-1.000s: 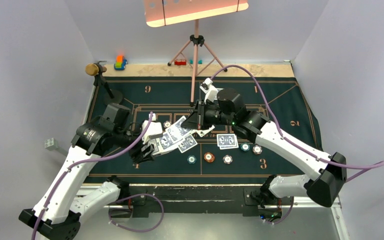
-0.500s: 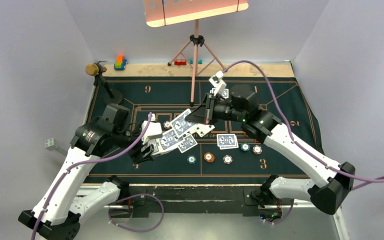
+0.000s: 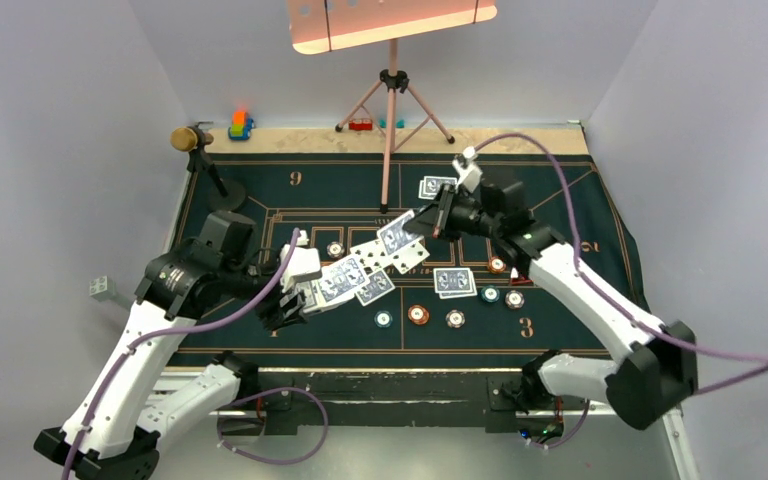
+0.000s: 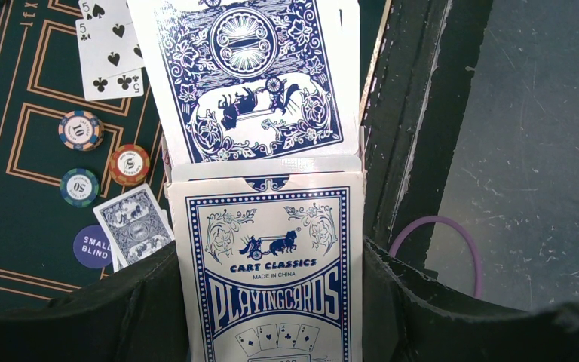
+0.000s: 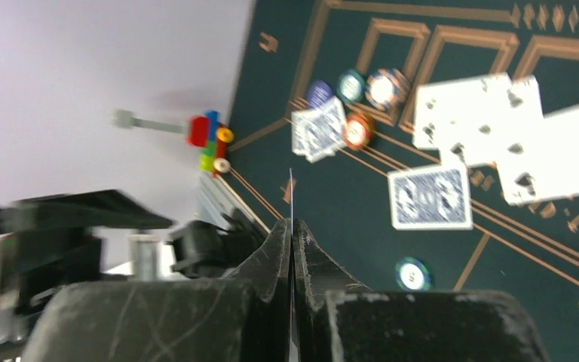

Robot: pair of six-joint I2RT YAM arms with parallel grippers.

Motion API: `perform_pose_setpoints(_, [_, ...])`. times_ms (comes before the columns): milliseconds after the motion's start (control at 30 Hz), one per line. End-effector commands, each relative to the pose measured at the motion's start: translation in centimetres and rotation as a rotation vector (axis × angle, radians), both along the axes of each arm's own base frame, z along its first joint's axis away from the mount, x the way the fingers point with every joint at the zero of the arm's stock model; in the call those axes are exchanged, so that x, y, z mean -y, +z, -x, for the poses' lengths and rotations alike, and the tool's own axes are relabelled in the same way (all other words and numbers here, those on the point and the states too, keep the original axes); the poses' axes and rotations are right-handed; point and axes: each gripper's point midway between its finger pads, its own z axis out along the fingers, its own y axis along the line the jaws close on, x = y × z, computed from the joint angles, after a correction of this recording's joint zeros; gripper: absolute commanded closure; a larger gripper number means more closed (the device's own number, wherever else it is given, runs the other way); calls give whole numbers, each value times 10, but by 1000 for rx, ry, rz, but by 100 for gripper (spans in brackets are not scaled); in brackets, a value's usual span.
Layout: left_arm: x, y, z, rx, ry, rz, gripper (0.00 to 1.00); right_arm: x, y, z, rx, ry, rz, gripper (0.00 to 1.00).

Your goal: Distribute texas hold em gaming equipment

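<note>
My left gripper is shut on a blue and white playing card box, and blue-backed cards fan out of its top. In the top view this box hangs over the mat's left middle. My right gripper is shut on a single blue-backed card, seen edge-on in the right wrist view. Face-up cards lie under it. Face-down cards lie at the far side and at the right. Poker chips are scattered along the near row.
A tripod stands at the back centre of the green mat. A gold-headed microphone is at the back left, with toy blocks beside it. Another chip lies behind and to the right of the box.
My right gripper has moved right and farther back, away from the box, carrying one blue-backed card. The left arm and its box have stayed put.
</note>
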Motion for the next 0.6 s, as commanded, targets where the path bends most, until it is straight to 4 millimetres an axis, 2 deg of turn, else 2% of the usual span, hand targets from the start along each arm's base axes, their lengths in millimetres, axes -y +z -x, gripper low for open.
perform_pose_setpoints(0, [6, 9, 1, 34, -36, 44, 100, -13, -63, -5, -92, 60, 33, 100])
perform_pose_setpoints(133, [7, 8, 1, 26, -38, 45, 100, -30, -104, -14, -130, 79, 46, 100])
perform_pose_setpoints(367, [7, 9, 1, 25, -39, 48, 100, -60, -158, -25, -177, 105, 103, 100])
perform_pose_setpoints(567, [9, 5, 3, 11, -48, 52, 100, -72, -201, -16, -240, 121, 181, 100])
